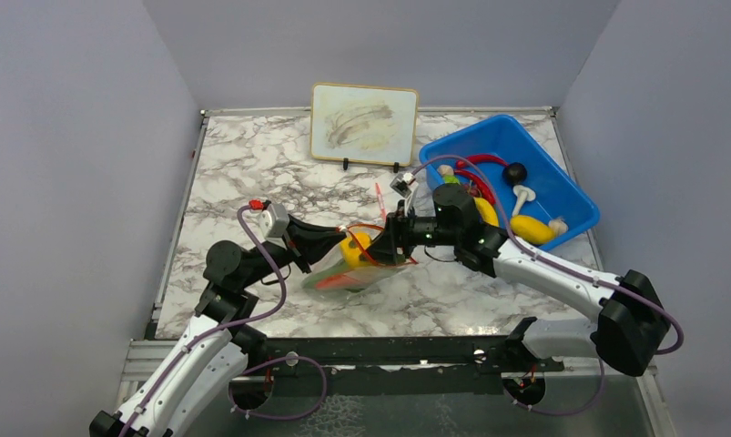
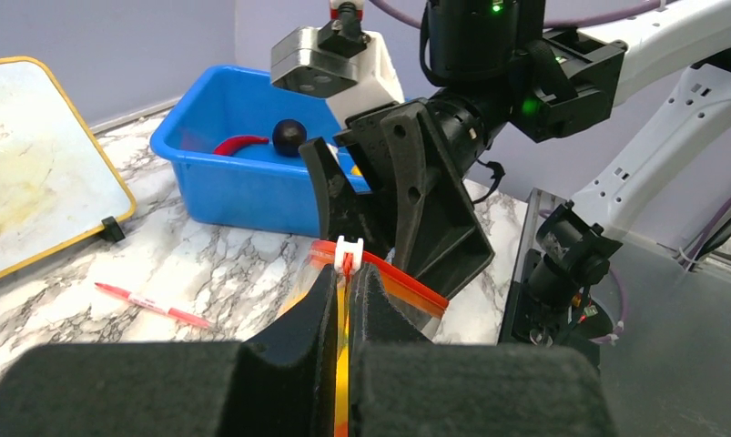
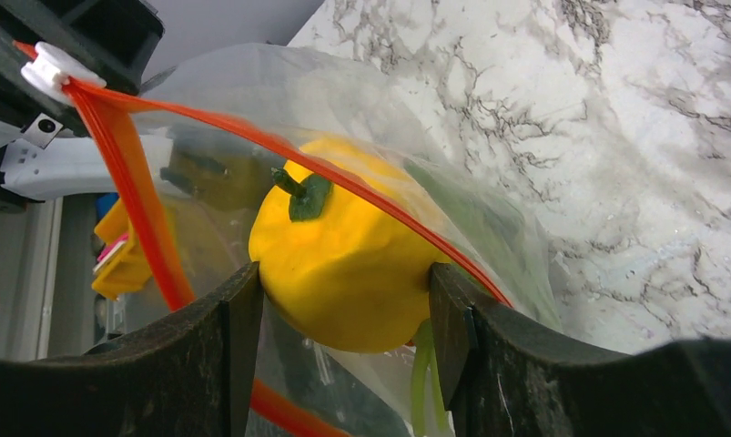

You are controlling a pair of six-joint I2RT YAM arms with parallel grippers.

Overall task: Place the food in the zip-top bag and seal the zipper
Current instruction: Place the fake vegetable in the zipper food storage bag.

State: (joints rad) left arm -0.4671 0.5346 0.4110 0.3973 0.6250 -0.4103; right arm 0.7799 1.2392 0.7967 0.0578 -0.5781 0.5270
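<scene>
The two arms meet over the middle of the marble table, with the clear bag between them, its bottom sagging onto the tabletop. The left gripper has its jaws pressed together on the red-orange zipper, pinching the strip just below the small white slider and holding that end of the mouth up. The mouth gapes open, its two strips spreading apart from the slider. The right gripper has its jaws set wide, and the yellow pepper sits squeezed between them, each finger against a side of it, right in the bag's mouth with one strip crossing in front of its green stem. Something green shows through the plastic lower in the bag. To the right, near the back, the blue bin holds a banana, a white mushroom, a dark ball and a red chili. A small whiteboard stands at the back of the table, and a red-and-white pen lies in front of it.
</scene>
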